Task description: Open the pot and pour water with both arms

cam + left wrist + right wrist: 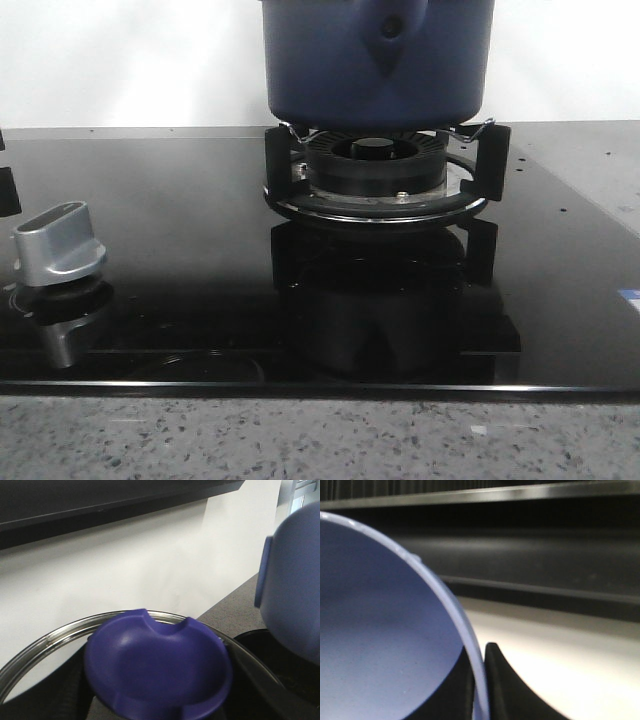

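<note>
pot resting on the burner, my right claw holding a light-blue cup, left claw clamped on the lid knob; tip slowly, keep lid well off the pot.

Glossy reflective cooktop, blurred wrist close-ups.

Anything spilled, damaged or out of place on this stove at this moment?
No spill or damage shows. Nothing stands out: the pot is on the burner, resting on the black trivet. The glass cooktop looks dry, and the silver knob sits upright.
</note>
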`<state>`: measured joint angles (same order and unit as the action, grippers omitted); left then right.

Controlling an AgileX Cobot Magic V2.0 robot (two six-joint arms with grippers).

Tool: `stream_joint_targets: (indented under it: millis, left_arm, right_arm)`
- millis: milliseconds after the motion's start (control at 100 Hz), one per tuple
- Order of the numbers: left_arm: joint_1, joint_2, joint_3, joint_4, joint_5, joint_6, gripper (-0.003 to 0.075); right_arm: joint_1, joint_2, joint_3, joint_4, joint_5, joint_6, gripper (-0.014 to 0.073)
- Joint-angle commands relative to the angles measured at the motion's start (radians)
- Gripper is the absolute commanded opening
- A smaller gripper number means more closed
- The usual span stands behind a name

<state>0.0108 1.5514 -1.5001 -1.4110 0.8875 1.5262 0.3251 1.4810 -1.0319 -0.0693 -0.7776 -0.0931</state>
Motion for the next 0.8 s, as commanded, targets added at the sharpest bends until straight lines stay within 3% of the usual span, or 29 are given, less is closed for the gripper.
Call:
stream_joint_targets:
  millis: [0, 440, 790]
  left_arm:
    - [0.002, -0.052, -0.036, -0.098, -0.003, -0.008, 0.0323]
    - [0.002, -0.052, -0.036, -0.098, -0.003, -0.008, 0.0323]
    - [0.002, -0.052, -0.036, -0.098, -0.003, -0.008, 0.0323]
  right_arm:
    - [-0.005, -0.047, -0.026, 0.018, -0.133, -0.016, -0.0047]
    - [-0.022, -0.047, -0.026, 0.02, -0.283, -0.05, -0.0047]
    - [-0.022, -0.047, -0.026, 0.02, -0.297, -0.05, -0.0047]
